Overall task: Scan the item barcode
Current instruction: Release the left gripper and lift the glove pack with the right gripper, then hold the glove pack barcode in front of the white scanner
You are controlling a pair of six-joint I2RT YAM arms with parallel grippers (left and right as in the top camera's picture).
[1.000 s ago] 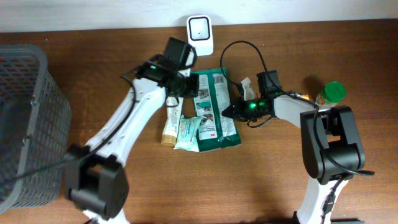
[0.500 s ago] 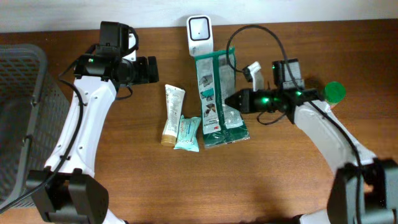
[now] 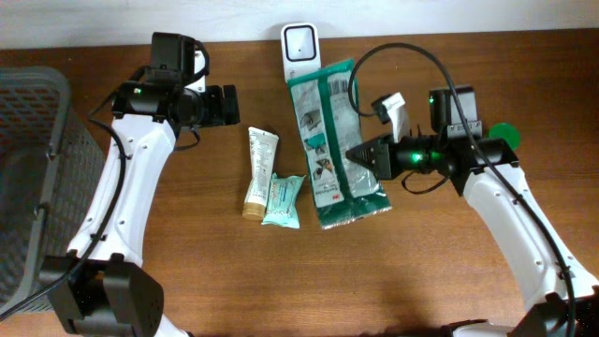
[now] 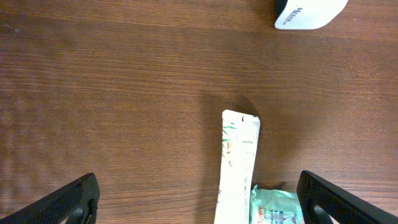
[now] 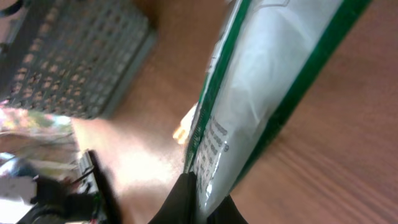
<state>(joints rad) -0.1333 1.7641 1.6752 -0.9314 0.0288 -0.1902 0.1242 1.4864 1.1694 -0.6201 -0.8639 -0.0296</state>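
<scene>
Wood-grain table [image 3: 281, 281] against white wall [image 3: 468, 14]; left pincer [image 3: 231, 105] gapes, right pincer [image 3: 356, 154] clamps green pouch [image 3: 332, 140].

Along the left edge of my brown wooden worktop [image 3: 393, 281] sits a dark grey plastic mesh basket [image 3: 47, 140]. Near the middle a cream squeeze tube with a tan cap [image 3: 257, 173] lies flat, cap end toward me. A small teal and white sachet [image 3: 283, 201] touches its lower right side. Far right stands a green-capped container [image 3: 504, 136], mostly hidden.
</scene>
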